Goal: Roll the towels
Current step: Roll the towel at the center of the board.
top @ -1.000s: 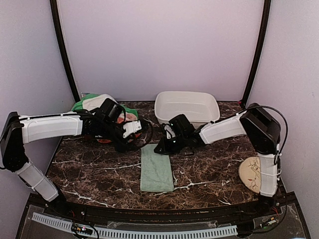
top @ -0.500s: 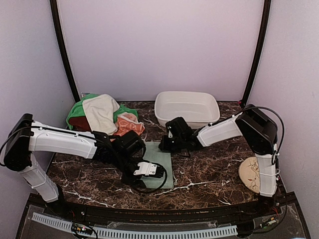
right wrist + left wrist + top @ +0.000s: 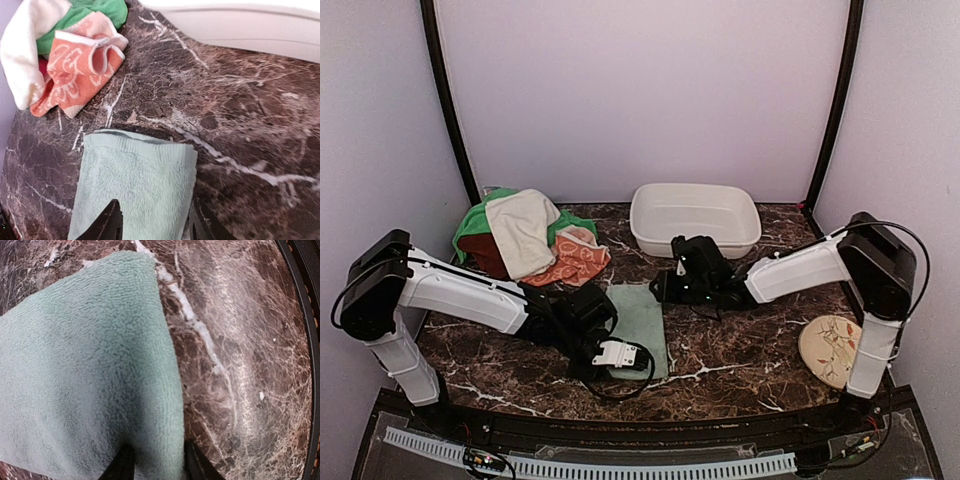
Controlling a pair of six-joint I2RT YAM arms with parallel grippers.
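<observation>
The sage-green towel (image 3: pixel 642 312) lies flat on the desk (image 3: pixel 740 345), bottom middle of the top view. The left gripper (image 3: pixel 157 464) sits around its lower edge; I cannot tell if it pinches. The right gripper (image 3: pixel 156 222) hangs open over its upper end.

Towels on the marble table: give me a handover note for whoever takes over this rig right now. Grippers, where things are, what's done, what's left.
Left gripper: open, jaws astride the near end of the sage towel.
Right gripper: open, over the far end of that cloth, holding nothing.
The sage towel lies spread on the table, unrolled. The cream towel, green towel, dark red towel and orange towel sit piled at the back left.
Done: one towel laid out.
Left: roll it, then the other four.
</observation>
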